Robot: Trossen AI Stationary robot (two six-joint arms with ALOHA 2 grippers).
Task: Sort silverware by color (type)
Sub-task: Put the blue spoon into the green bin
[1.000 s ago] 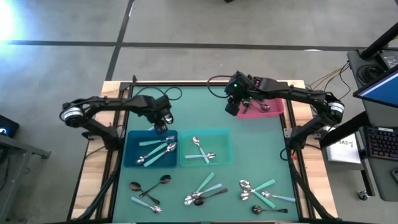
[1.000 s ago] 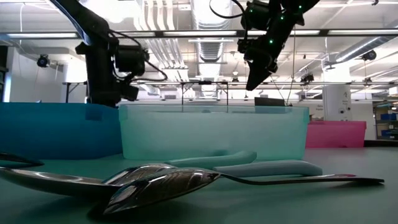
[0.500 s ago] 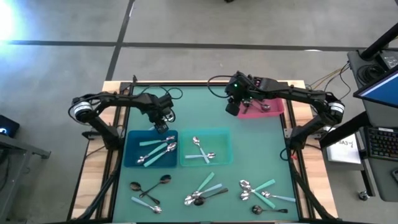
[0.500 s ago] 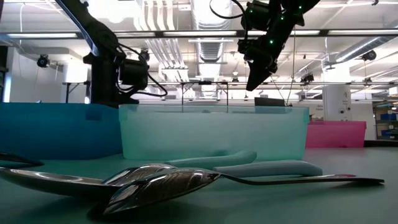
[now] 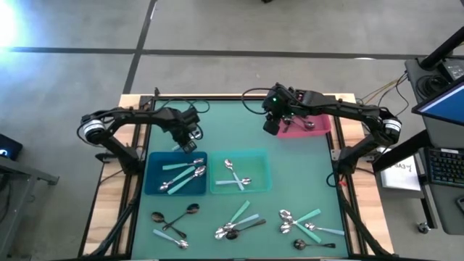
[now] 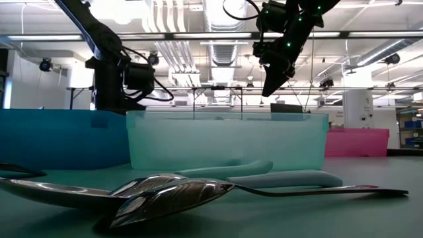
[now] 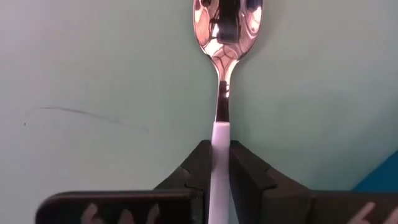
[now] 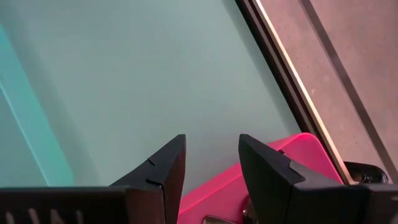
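Note:
A spoon with a shiny silver bowl (image 7: 227, 28) and a light teal handle lies on the green mat, just past the far wall of the blue bin (image 5: 174, 174). My left gripper (image 5: 187, 144) points down over it and is shut on it. My right gripper (image 5: 270, 129) hangs open and high over the mat by the left edge of the pink bin (image 5: 308, 125), with nothing between its fingers (image 8: 168, 168). More silverware lies in the blue bin, in the teal bin (image 5: 241, 172) and loose near the front edge. My left gripper pinches the spoon's light handle (image 7: 221, 134) between its two fingers, close to where the handle meets the silver neck. The fingers come from above and stand on either side of the handle. The bowl points away from them along the mat; whether it is lifted clear I cannot tell.
Loose spoons lie in three clusters along the near edge: dark and teal-handled ones at the left (image 5: 170, 225), a mixed pile in the middle (image 5: 239, 221), silver and teal-handled ones at the right (image 5: 304, 225). The pink bin holds a dark spoon (image 5: 310, 125).
My left gripper has sunk a little toward the mat behind the blue bin.

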